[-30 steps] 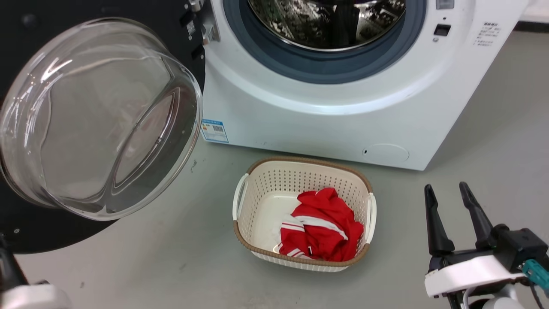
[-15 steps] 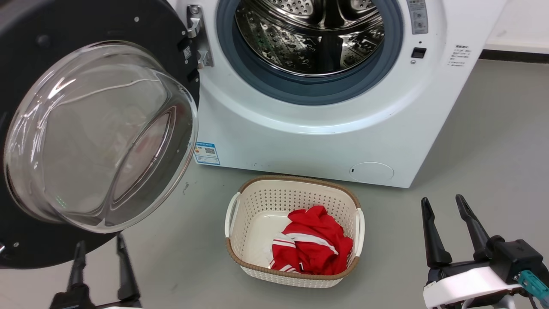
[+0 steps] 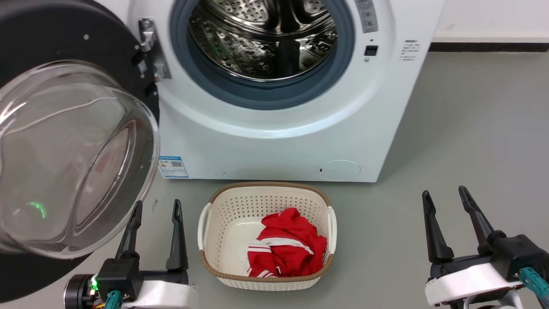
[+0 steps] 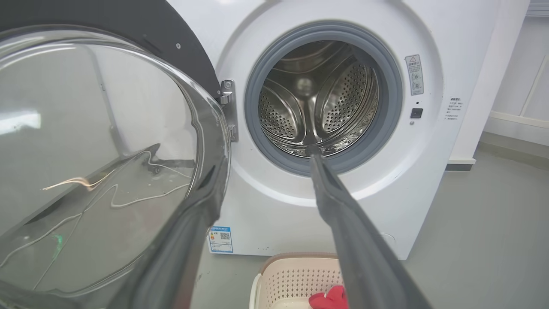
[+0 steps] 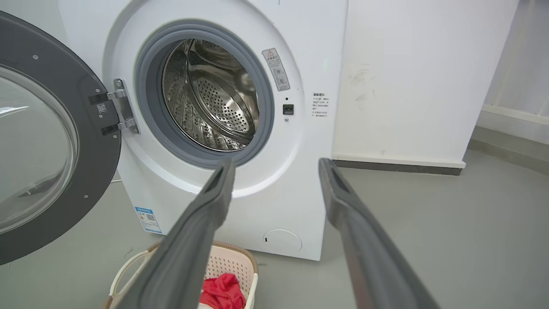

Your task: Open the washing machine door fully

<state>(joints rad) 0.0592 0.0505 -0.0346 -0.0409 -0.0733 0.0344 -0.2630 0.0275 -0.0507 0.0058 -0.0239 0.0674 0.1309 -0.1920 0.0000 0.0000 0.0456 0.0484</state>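
Holding both pincers low and empty, I face the washing machine (image 3: 266, 146). My left pincer (image 3: 157, 201) has its two fingers apart with nothing between them. My right pincer (image 3: 444, 191) is the same, spread wide and gripping nothing. The washing machine door (image 3: 73, 159) hangs up and to the left of my left pincer, turned far out on its metal hinge (image 3: 148, 56), with its clear round middle bulging toward me. I think it is open about as far as it needs to be, because the steel drum (image 3: 257, 43) and its grey rubber ring (image 3: 257, 92), ahead of and between my pincers, are not covered at all. That may be why my pincers touch nothing: the pulling looks done. A cream laundry basket (image 3: 266, 185) sits on the grey floor (image 3: 472, 107), just to the right of my left pincer and well to the left of my right one. Some red clothing (image 3: 287, 244) with white stripes lies inside it. I guess it waits there, close under the drum, so clothes can go in easily. From my head I see both pincers and the whole basket at once. My left wrist camera shows how near my left finger (image 4: 188, 231) is to the door's glass edge. They look just beside each other, and I cannot tell if they touch. My right wrist camera shows the door from further off, so its black ring is plain, and a white wall (image 5: 420, 77) to the right of the machine.
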